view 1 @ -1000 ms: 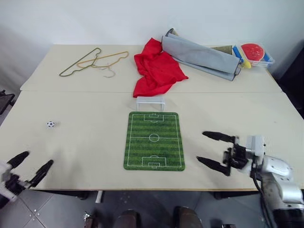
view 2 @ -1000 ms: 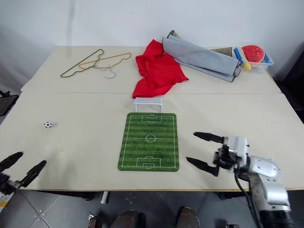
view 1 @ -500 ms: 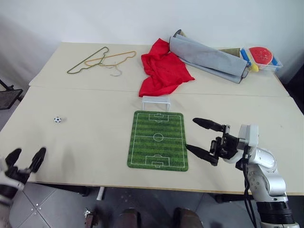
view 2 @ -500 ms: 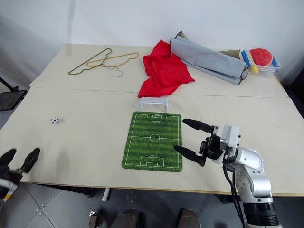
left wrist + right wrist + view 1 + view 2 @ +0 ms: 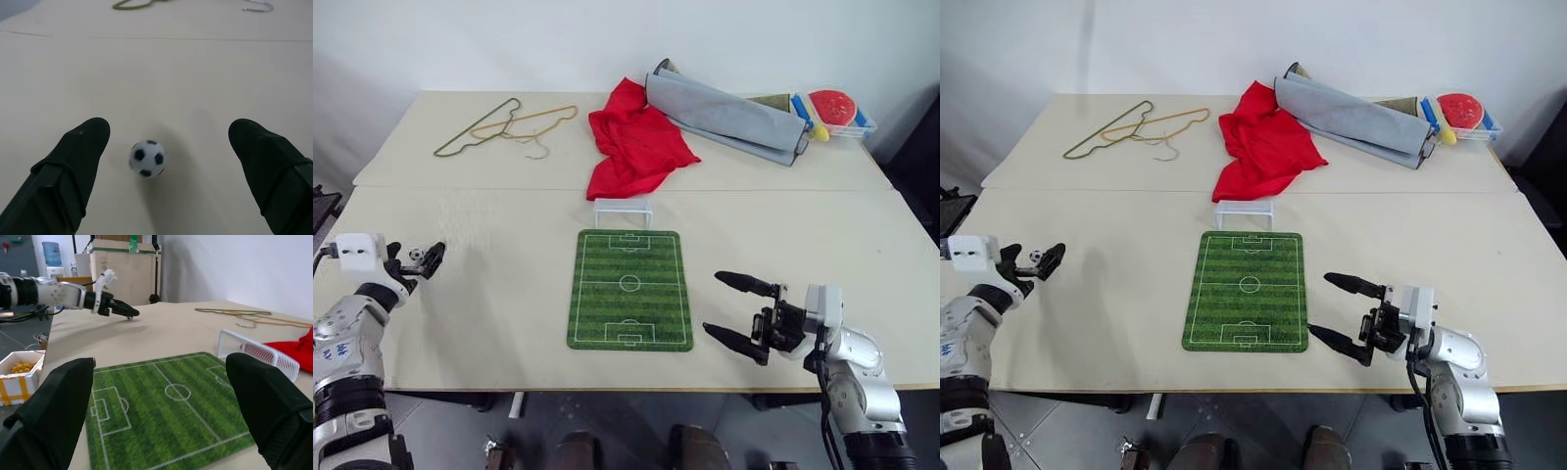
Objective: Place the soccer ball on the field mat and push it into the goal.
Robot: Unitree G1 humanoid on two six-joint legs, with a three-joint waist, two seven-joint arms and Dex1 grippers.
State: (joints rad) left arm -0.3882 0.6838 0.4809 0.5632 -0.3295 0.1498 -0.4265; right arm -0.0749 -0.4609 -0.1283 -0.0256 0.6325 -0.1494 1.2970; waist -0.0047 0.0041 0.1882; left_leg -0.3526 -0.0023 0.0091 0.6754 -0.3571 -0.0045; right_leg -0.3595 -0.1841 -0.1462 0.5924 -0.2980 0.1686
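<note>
The soccer ball is a tiny white ball with black patches, resting on the table near its left edge. My left gripper is open and level, with one black finger on each side of the ball and neither touching it. The green field mat lies flat at the table's middle. The white wire goal stands at the mat's far end. My right gripper is open and holds nothing. It hovers just right of the mat's near corner, pointing left toward the mat.
A red cloth, a folded grey fabric roll and wire hangers lie along the table's far side. A box with a round red thing in it and a small yellow ball sit at the far right corner.
My left gripper has come forward from the table's near left edge and now straddles the soccer ball. The head camera shifted. The right gripper has stayed roughly in place.
</note>
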